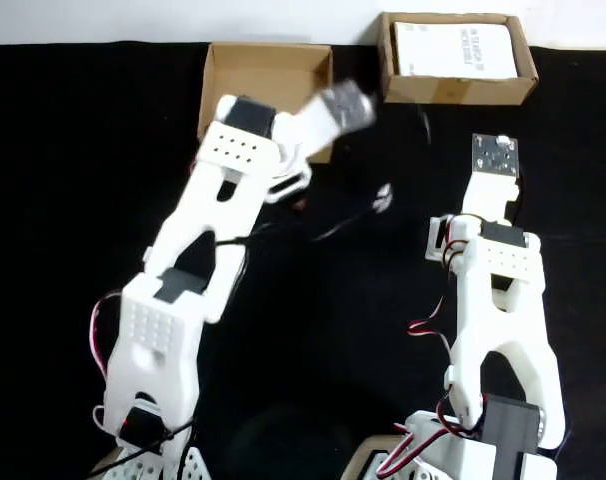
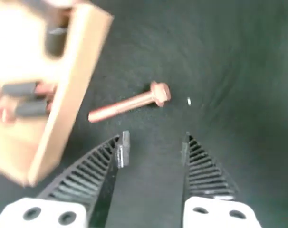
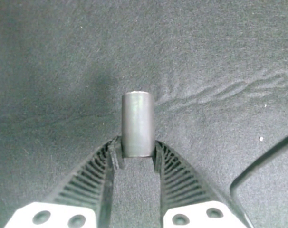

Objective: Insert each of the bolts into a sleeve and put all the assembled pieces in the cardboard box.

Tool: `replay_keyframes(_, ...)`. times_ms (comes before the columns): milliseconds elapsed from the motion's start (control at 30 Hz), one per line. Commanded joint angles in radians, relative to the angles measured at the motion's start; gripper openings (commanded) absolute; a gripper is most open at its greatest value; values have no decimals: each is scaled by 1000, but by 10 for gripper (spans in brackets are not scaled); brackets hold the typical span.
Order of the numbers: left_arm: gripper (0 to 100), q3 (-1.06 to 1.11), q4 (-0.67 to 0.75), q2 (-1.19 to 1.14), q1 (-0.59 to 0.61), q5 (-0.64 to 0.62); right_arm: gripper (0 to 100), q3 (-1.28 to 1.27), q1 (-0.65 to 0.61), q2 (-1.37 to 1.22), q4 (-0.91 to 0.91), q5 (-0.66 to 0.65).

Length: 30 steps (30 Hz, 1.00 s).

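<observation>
Left end effector (image 2: 155, 145): jaws wide, nothing between them, hanging over the black tabletop (image 2: 239, 71). Bolt (image 2: 129, 103) lies flat on the cloth just beyond the fingertips, not touching them. Its long axis is slanted across the jaw gap, with the head end away from the box (image 2: 70, 95) and the shank tip pointing at the box's side wall, close to it. Inside the box are assembled pieces (image 2: 20, 89), dark sleeves with copper ends, lying flat (blurred; at least two). Right end effector (image 3: 137, 154): closed on the sleeve (image 3: 138, 118), gripped at its near end. The sleeve's long axis runs straight out from between the fingers, free end pointing away from the wrist. Cannot tell whether it touches the cloth. A second box (image 1: 458, 90) with a white sheet inside sits at the far edge.
</observation>
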<state>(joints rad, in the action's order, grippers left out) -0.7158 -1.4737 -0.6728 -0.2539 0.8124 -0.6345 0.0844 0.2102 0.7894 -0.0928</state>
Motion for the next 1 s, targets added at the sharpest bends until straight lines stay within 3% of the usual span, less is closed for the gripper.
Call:
replay_keyframes(0,195,-108,12,-42,21,273,12,-2,1,50,-15,0)
replay_keyframes(133,195,-225,32,-128,27,384,12,-2,1,50,-15,0)
replay_keyframes(267,196,-341,146,-239,25,420,12,-21,-4,50,-16,0)
replay_keyframes(633,197,-493,26,-389,12,643,12,-64,-4,54,-77,0)
replay_keyframes(967,196,-493,32,-444,2,755,12,-64,-4,54,-77,0)
